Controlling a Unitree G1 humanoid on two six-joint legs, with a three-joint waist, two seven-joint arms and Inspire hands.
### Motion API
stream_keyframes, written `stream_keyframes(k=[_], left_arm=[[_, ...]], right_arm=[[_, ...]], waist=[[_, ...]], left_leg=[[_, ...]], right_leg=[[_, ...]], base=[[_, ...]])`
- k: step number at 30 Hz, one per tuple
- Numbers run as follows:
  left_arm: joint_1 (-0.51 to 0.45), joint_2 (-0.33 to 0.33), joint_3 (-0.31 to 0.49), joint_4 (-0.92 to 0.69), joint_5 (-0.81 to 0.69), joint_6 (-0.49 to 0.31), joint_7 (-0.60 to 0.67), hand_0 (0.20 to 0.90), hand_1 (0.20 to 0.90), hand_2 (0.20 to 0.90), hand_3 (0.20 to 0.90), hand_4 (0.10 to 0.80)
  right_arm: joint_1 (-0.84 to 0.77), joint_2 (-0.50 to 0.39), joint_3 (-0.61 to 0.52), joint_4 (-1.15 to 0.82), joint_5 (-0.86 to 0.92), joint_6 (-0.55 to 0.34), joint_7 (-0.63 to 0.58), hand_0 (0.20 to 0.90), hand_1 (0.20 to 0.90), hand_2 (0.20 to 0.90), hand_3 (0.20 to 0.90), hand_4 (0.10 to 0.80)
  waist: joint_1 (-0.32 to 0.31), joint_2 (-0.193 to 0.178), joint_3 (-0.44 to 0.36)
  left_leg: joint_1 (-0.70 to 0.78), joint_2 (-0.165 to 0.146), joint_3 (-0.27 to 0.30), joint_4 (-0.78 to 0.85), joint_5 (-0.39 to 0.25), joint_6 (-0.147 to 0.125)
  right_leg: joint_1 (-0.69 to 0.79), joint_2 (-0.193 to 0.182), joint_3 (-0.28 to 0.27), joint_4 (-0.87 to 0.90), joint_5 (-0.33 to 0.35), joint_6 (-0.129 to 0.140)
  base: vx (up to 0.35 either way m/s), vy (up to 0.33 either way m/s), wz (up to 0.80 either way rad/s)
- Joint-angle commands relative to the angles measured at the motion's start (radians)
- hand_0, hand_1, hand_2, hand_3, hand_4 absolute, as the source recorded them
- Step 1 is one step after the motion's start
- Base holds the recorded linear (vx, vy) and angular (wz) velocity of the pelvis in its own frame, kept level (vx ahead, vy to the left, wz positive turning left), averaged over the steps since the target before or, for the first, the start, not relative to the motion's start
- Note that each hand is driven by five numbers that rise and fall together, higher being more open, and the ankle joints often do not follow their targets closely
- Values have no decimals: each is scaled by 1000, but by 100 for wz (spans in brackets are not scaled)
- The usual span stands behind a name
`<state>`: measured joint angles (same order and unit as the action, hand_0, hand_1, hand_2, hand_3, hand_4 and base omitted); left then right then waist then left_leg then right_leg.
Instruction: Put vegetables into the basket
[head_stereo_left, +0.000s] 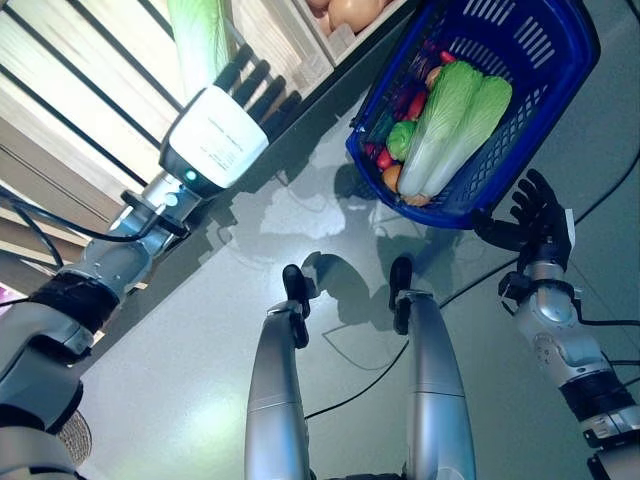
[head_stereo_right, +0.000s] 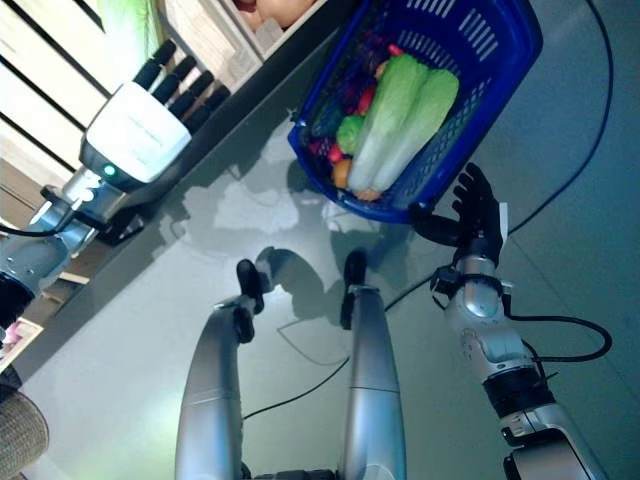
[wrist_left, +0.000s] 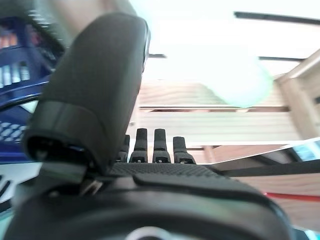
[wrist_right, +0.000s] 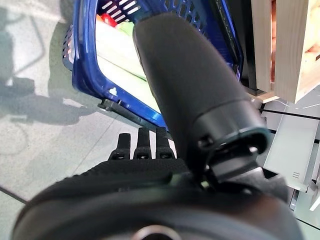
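Inside basket (head_stereo_left: 560, 60), cabbages (head_stereo_left: 455, 125) lying diagonally

Left robot hand (head_stereo_left: 222, 128): I see it raised on an extended arm, back of hand upward, fingers (head_stereo_left: 262, 88) straight in a row, holding nothing.
Right robot hand (head_stereo_left: 540, 215): lower, forearm upright, fingers (wrist_right: 141, 144) loosely spread, empty.

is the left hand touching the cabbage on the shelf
Cannot tell. In the left eye view the left hand's straight fingers reach up beside the cabbage, but no view shows contact or a gap plainly.
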<state>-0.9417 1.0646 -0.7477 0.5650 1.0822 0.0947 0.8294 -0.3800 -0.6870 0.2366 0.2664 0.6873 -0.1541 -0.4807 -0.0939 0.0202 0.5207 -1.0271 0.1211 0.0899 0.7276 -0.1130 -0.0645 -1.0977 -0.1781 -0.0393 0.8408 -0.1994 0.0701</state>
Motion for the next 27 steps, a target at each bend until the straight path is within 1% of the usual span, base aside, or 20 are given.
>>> stream_keyframes(k=[1,4,9,13,15,16,17,19,20,21,22,24,25,26,27], left_arm=[[-54,105,183,2,-60,58,115,900,900,900,900,800],[-41,120,217,-48,-30,19,126,900,900,900,900,800],[-19,147,256,-145,4,1,94,900,900,900,900,800],[10,162,288,-202,24,2,72,900,900,900,900,800],[18,161,296,-215,43,9,29,900,900,900,900,800],[15,164,289,-210,49,11,18,900,900,900,900,800],[18,167,278,-203,51,14,0,900,900,900,900,800],[7,171,252,-190,56,22,-21,900,900,900,900,800],[-2,177,247,-181,65,26,-32,900,900,900,900,800],[2,179,237,-175,65,26,-46,900,900,900,900,800],[1,181,228,-169,68,26,-59,900,900,900,900,800],[-6,179,210,-148,69,36,-88,900,900,900,900,800],[-16,181,212,-146,68,38,-89,900,900,900,900,800],[-14,180,192,-125,53,47,-97,900,900,900,900,800],[-19,180,182,-114,46,51,-98,900,900,900,900,800]], right_arm=[[35,-44,-97,-121,-3,-52,-19,900,900,900,900,800],[45,-40,-107,-136,-10,-42,-18,900,900,900,900,800],[66,-34,-111,-161,-21,-34,-22,900,900,900,900,800],[81,-33,-115,-178,-23,-28,-28,900,900,900,900,800],[81,-37,-117,-180,-25,-26,-24,900,900,900,900,800],[77,-41,-114,-177,-20,-28,-21,900,900,900,900,800],[82,-44,-110,-173,-19,-30,-14,900,900,900,900,800],[81,-47,-108,-165,-13,-35,-7,900,900,900,900,800],[75,-49,-111,-168,-11,-37,-8,900,900,900,900,800],[84,-49,-109,-166,-11,-36,-7,900,900,900,900,800],[88,-51,-109,-164,-7,-35,-6,900,900,900,900,800],[87,-56,-107,-156,-3,-39,-4,900,900,900,900,800],[77,-58,-111,-158,-3,-39,-4,900,900,900,900,800],[81,-64,-105,-154,1,-37,-3,900,900,900,900,800],[77,-69,-103,-153,3,-37,-4,900,900,900,900,800]], waist=[[-15,13,-1],[-13,16,-1],[-8,22,-1],[-4,25,-1],[-4,29,-1],[-5,29,-1],[-6,29,-1],[-6,28,-1],[-8,28,-1],[-9,29,-1],[-10,29,-1],[-13,30,-1],[-13,31,-1],[-14,30,-1],[-16,31,-1]], left_leg=[[33,-12,75,-33,-44,39],[37,-14,75,-42,-39,39],[42,-15,74,-51,-37,39],[49,-17,73,-60,-35,39],[49,-18,74,-60,-33,39],[48,-17,74,-58,-34,40],[67,-18,65,-51,-55,34],[69,-16,65,-47,-59,33],[46,-14,75,-53,-35,41],[63,-15,67,-46,-54,34],[70,-14,68,-43,-60,33],[72,-13,70,-45,-59,33],[48,-12,80,-52,-34,41],[72,-13,72,-47,-57,33],[64,-11,74,-46,-52,34]], right_leg=[[67,-7,-6,-109,86,4],[71,-7,-7,-113,85,3],[75,-9,-10,-115,80,1],[85,-8,-13,-125,79,1],[85,-7,-13,-123,77,0],[84,-8,-13,-120,75,0],[103,-6,-9,-113,57,6],[105,-8,-10,-109,53,8],[82,-12,-16,-116,75,0],[99,-10,-11,-109,59,8],[106,-11,-11,-108,54,10],[107,-11,-9,-111,55,10],[84,-14,-14,-119,78,2],[106,-12,-9,-114,57,11],[99,-13,-9,-115,62,9]], base=[[0,0,0],[15,-21,5],[2,-4,1],[0,0,0],[0,0,0],[64,4,2],[67,4,1],[19,5,0],[0,0,0],[21,15,3],[93,16,4],[-8,23,2],[0,0,0],[0,0,0],[77,27,1]])
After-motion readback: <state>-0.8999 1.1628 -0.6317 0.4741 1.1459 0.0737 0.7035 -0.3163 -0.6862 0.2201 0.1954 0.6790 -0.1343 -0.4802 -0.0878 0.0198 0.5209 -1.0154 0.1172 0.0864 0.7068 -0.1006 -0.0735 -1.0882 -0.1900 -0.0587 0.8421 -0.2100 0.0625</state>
